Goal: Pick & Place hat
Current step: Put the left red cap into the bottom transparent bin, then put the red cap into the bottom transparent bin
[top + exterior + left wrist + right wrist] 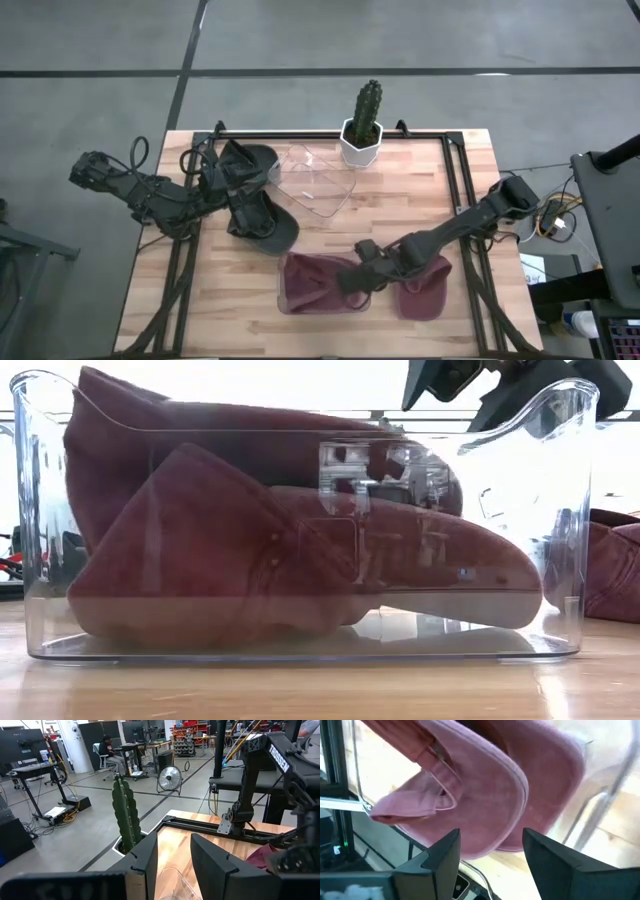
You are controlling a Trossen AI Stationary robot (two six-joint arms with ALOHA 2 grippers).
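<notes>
A clear bin (285,300) at the table's near middle holds maroon hats (300,550); one lies brim toward the right. A further maroon hat (425,292) lies on the table just right of the bin. My right gripper (490,837) hangs open just over the hats in the bin (348,278), touching nothing that I can see. Two dark caps (262,222) lie on the table at the far left. My left gripper (172,865) is open and empty above them (250,180), pointing toward the cactus.
A cactus in a white pot (362,130) stands at the far edge. An empty clear container (318,182) lies in front of it, right of the dark caps. A black frame (455,180) borders the table. Bare wood shows at the near left.
</notes>
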